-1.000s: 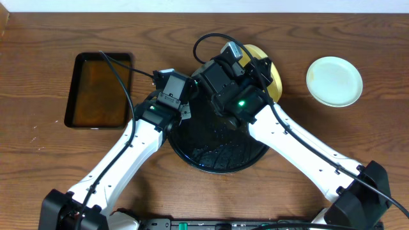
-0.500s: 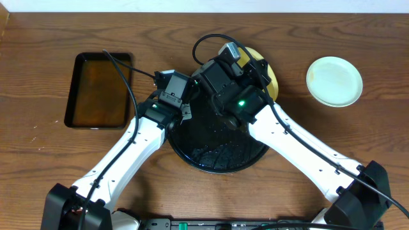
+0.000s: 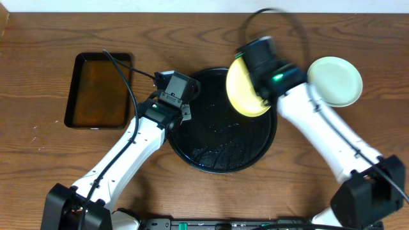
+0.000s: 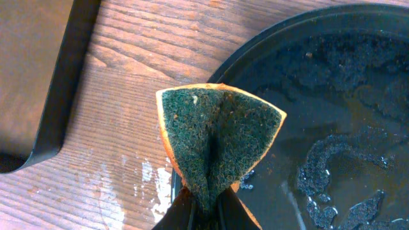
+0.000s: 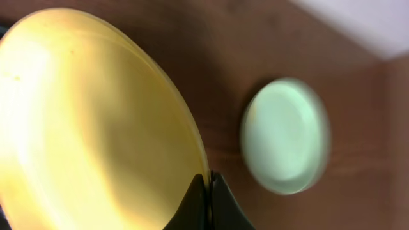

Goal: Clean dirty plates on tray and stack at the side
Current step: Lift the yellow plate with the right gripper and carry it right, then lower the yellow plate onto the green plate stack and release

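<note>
At the far left, a rectangular black tray (image 3: 99, 90) holding brownish liquid is seen on the wooden surface (image 3: 38, 160). Next to it, the left hand (image 4: 204, 207) is clamped tight on a folded sponge (image 4: 217, 140), green scouring side up, which is held over the left rim of the large round tray (image 3: 220, 160). Wet streaks are seen on that tray's glossy floor. Further right, the pale yellow plate (image 3: 245, 89) is pinched by its edge in the closed right hand (image 5: 206, 191) and held tilted above the round tray's upper right part. At the far right, the mint-green plates (image 3: 334, 81) lie on the surface, apart from the tray; their number cannot be told.
</note>
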`<state>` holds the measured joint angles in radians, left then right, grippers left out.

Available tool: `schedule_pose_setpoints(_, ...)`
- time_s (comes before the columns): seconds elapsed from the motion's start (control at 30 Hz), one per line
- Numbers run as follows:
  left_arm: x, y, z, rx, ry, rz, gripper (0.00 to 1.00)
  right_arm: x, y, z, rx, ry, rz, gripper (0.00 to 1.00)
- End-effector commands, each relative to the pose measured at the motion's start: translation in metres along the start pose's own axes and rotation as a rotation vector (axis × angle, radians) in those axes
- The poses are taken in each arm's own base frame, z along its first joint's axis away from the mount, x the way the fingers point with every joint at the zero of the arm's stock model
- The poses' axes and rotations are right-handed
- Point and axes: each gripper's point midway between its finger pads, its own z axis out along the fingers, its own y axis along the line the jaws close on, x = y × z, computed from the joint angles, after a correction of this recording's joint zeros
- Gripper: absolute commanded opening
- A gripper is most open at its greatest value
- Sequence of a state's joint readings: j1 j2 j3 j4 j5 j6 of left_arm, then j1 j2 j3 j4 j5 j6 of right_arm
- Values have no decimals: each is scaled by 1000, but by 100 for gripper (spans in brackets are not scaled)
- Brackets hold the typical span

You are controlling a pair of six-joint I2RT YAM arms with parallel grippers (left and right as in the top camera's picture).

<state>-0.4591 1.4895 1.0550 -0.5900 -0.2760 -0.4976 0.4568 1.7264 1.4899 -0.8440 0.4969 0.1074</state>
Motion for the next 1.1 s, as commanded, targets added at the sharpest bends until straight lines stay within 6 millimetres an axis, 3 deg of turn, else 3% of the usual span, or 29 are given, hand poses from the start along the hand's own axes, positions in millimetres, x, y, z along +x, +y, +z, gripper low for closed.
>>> schedule_pose_setpoints(0.0,1,5,3,-28,2,-7,8,3,-5,9,-345,75,298,1)
schedule_pose_setpoints(0.13,1,5,3,-28,2,-12,8,17,-76,36,-346,115,495,1)
schedule_pose_setpoints(0.37,1,5,3,-27,2,-15,8,79,-219,68,-133,154,910,1)
schedule_pose_setpoints(0.5,1,5,3,-27,2,-15,8,106,-259,82,-47,168,1054,1)
schedule_pose_setpoints(0.63,1,5,3,-27,2,-19,8,119,-263,106,-36,202,1086,1)
schedule_pose_setpoints(0.77,1,5,3,-27,1,-23,8,133,-252,140,-44,265,1110,2)
schedule_pose_setpoints(0.8,1,5,3,-27,1,-22,8,135,-249,148,-55,277,1111,6)
schedule_pose_setpoints(0.83,1,5,3,-27,1,-23,8,137,-244,155,-79,286,1113,13)
schedule_pose_setpoints(0.97,0,5,3,-25,-3,-39,8,132,-215,169,-246,311,1106,66)
schedule_pose_setpoints(1.07,-1,4,3,-22,-8,-41,8,107,-191,158,-459,259,1060,85)
